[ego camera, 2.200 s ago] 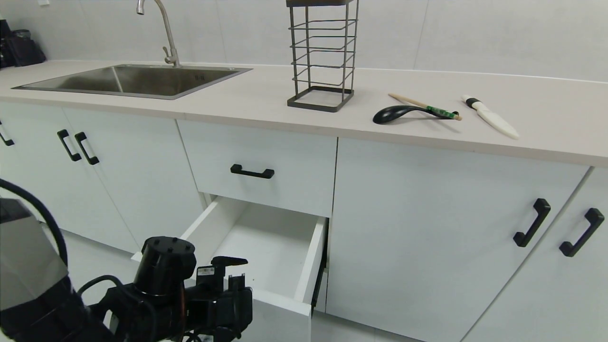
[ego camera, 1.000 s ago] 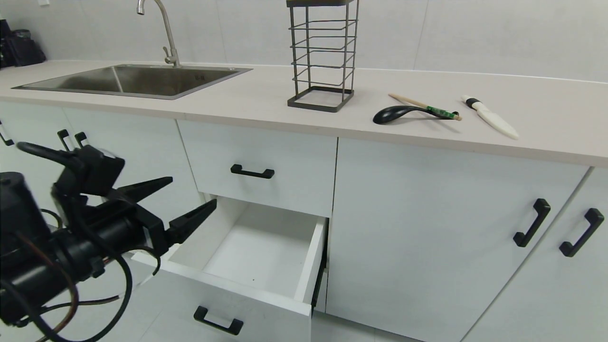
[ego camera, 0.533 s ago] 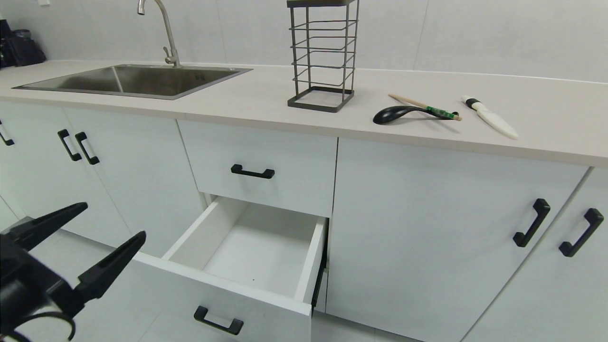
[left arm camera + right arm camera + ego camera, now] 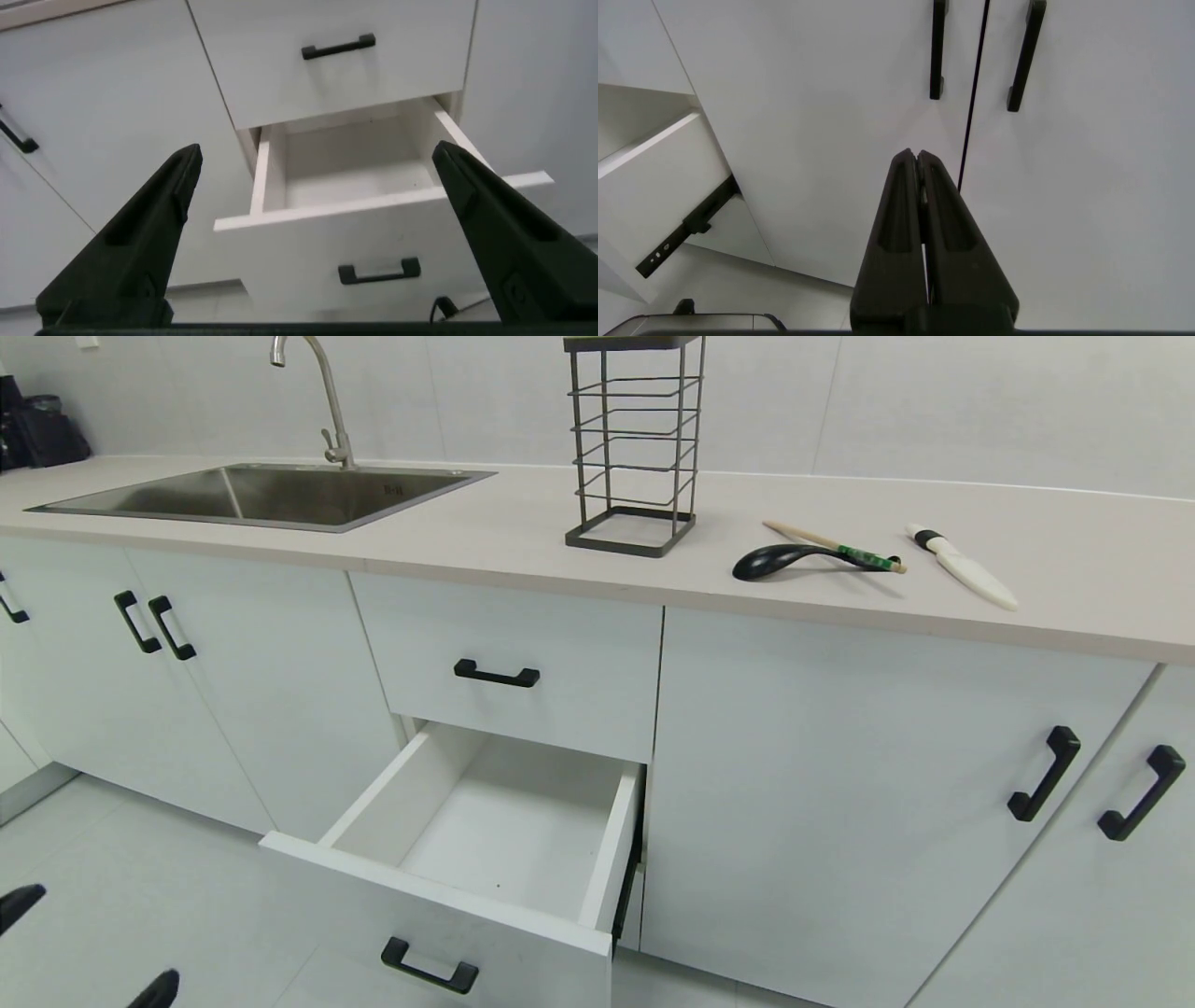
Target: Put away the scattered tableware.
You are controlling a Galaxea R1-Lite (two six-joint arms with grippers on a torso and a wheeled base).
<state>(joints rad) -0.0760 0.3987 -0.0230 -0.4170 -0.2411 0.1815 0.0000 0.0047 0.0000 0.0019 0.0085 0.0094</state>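
White kitchen, pale tabletop [image 4: 523,537] running left to right over white cabinets. Noted at far left: steel sink [image 4: 271,495] with tap [image 4: 322,392]. Noted mid-counter: dark wire rack [image 4: 635,448], upright. Found loose on the right part of the tabletop: black spoon [image 4: 794,558], bowl to the left; chopsticks [image 4: 831,546] just behind it, meeting the spoon's handle end; white knife [image 4: 966,567] further right, apart from both. Below the rack: upper drawer [image 4: 513,653] closed, lower drawer [image 4: 597,859] pulled out. Left gripper [image 4: 89,947] low at near left above the floor, fingers spread wide, holding nothing, facing the lower drawer [image 4: 355,177]. Right gripper [image 4: 918,163] closed tight on nothing, just before cabinet doors with two black handles [image 4: 938,47].
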